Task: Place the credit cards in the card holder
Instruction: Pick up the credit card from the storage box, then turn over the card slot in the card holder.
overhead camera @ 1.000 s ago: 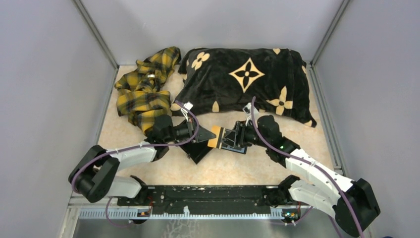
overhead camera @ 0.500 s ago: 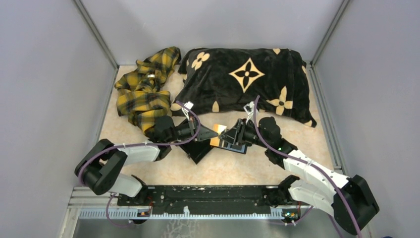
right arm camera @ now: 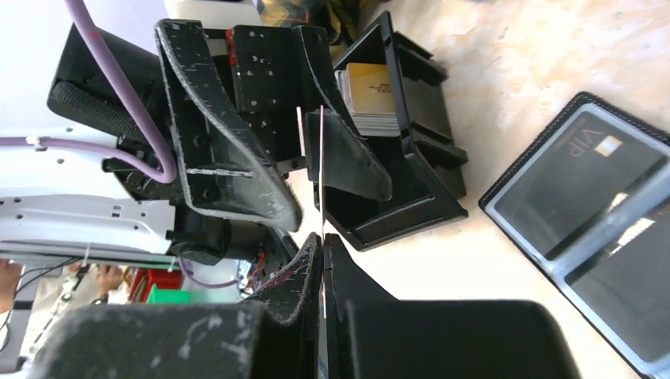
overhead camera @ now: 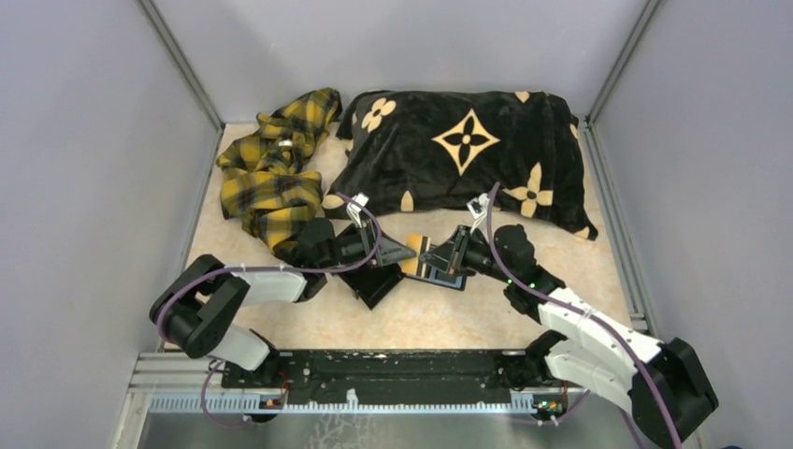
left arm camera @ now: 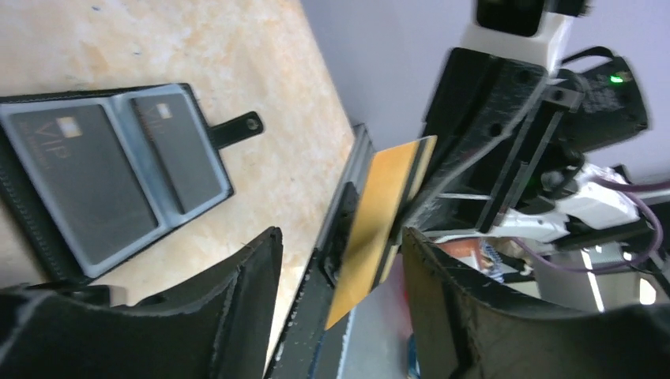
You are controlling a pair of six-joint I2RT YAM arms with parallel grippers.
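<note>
A gold card (left arm camera: 378, 237) hangs in the air between the two arms, above the middle of the table (overhead camera: 421, 323). The right gripper (right arm camera: 318, 251) is clamped on one end of it. The left gripper (left arm camera: 340, 241) has its jaws spread wide, one on either side of the card's other end, and neither visibly presses on it. The right wrist view shows the card only edge-on, as a thin pale line; the left wrist view shows its gold face.

The card holder (left arm camera: 111, 178) lies open and flat on the table just under the right gripper. From above it is mostly hidden, while both wrist views show two dark cards (left arm camera: 178, 150) in its bluish-grey pockets, one marked VIP. Only the right wrist view shows a stack of cards (right arm camera: 371, 103) in the black tray (right arm camera: 411, 197), which sits beside the holder under the left gripper.

A black pillow (overhead camera: 458, 150) lies along the far edge, and a plaid cloth (overhead camera: 271, 168) at the far left corner.
</note>
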